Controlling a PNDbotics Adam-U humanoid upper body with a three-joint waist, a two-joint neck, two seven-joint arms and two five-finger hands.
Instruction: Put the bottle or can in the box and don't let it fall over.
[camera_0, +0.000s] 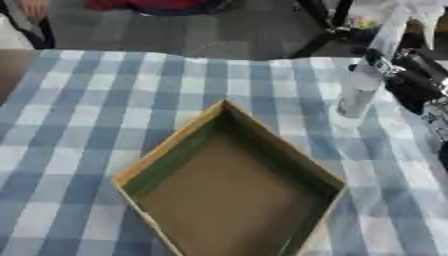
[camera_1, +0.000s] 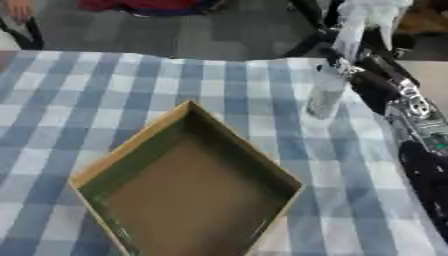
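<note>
Your desk (camera_0: 96, 105) wears a blue-and-white checked cloth, and the open cardboard box (camera_0: 229, 186) sits on it near you, 1 corner pointing away, its near corner cut off by the frame. Beyond its right side the clear bottle (camera_0: 357, 95) stands upright on the cloth, apart from the box. Your right hand (camera_1: 352, 70) reaches in from the upper right with its fingers curled around the bottle's upper part; the blur hides exactly where they touch.

Lab, checkered tablecloth (camera_0: 105, 110), grey floor (camera_0: 175, 30)
</note>
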